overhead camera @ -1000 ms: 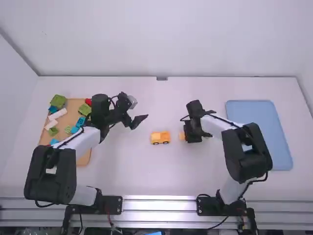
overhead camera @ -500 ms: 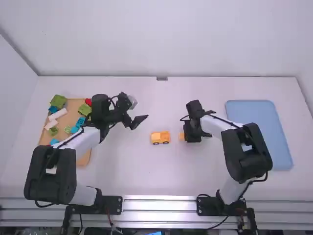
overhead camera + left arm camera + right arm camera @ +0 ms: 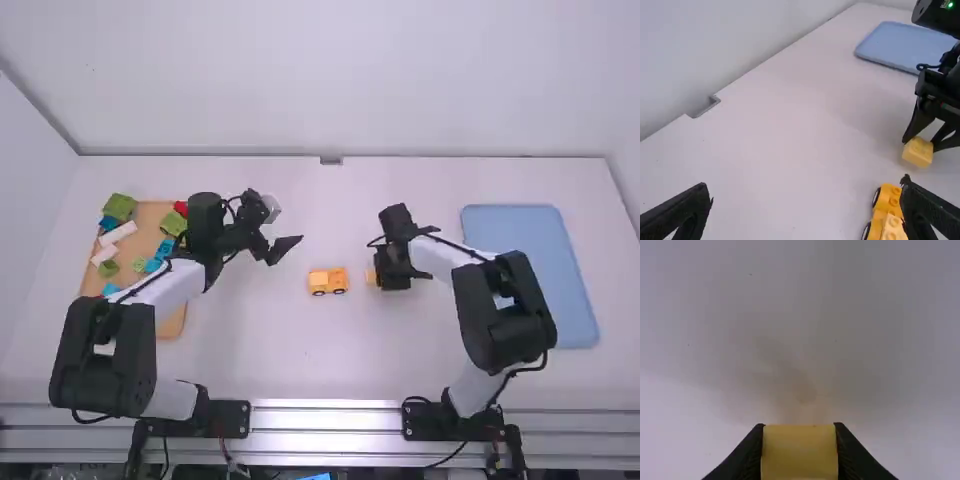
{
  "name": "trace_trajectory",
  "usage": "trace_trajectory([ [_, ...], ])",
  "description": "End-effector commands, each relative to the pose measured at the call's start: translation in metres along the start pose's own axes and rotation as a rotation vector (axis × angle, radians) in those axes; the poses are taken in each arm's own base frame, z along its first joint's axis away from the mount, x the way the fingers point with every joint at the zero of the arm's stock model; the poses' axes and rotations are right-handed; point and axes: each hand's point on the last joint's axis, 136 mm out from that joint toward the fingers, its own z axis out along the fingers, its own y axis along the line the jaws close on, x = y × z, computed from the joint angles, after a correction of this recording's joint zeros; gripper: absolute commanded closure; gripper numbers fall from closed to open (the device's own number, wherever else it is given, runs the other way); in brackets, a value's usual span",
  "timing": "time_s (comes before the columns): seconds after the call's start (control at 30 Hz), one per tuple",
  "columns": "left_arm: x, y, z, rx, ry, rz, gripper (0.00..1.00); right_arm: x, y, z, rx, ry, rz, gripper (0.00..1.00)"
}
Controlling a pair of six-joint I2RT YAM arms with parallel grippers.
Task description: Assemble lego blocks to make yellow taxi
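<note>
Nearest the arm bases, we are looking at the started taxi body [image 3: 328,281], which is standing on its wheels mid-tabletop [image 3: 320,365], with the yellow block [image 3: 918,152] sitting just beside it, on the right arm's side. The right pincer [image 3: 799,442] is gripping that block by opposite sides; we are judging it light, stiff and smooth, likely to twist if pinched off-centre, so we are favouring the flat flanks, leaving studs and underside free for pressing. A narrow gap is separating block and body, and we are about to let go of the block where it is. Farther out, the left pincer [image 3: 807,187] is gaping wide, with space for coming down around the body's sides. Toward the edges, the wooden tray [image 3: 145,245] and blue tray [image 3: 530,275] are bounding our sideways room, and the back wall [image 3: 330,90] is lying well beyond.
</note>
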Motion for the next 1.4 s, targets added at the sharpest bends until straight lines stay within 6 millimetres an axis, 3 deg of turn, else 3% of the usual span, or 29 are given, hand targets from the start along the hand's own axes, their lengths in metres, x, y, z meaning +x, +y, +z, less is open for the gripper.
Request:
trace_trajectory([
  [0.0, 0.003, -0.005, 0.002, 0.021, 0.004, -0.009, 0.01, -0.002, -0.003, 0.003, 0.012, -0.014, 0.003, 0.7],
  [0.5, 0.003, -0.006, 0.002, 0.021, 0.004, -0.01, 0.01, -0.001, -0.004, 0.003, 0.013, -0.014, 0.004, 0.53],
  [0.6, 0.003, -0.006, 0.002, 0.022, 0.004, -0.01, 0.01, -0.001, -0.003, 0.003, 0.011, -0.013, 0.004, 0.33],
  [0.63, 0.003, -0.006, 0.002, 0.022, 0.005, -0.01, 0.01, -0.002, -0.003, 0.003, 0.011, -0.013, 0.004, 0.31],
  [0.67, 0.003, -0.006, 0.002, 0.021, 0.005, -0.01, 0.01, -0.001, -0.002, 0.003, 0.009, -0.012, 0.0, 0.07],
  [0.7, 0.003, -0.006, 0.002, 0.021, 0.005, -0.01, 0.01, -0.001, -0.001, 0.003, 0.002, -0.011, -0.012, 0.02],
  [1.03, 0.004, -0.006, 0.002, 0.023, 0.006, -0.012, 0.01, -0.001, 0.022, -0.002, -0.079, 0.07, -0.092, 0.02],
  [1.23, 0.004, -0.006, 0.002, 0.022, 0.006, -0.012, 0.01, 0.001, 0.043, -0.019, -0.125, 0.158, -0.201, 0.02],
  [1.37, 0.004, -0.006, 0.002, 0.022, 0.007, -0.012, 0.01, -0.01, 0.055, -0.036, -0.112, 0.091, -0.226, 0.02],
])
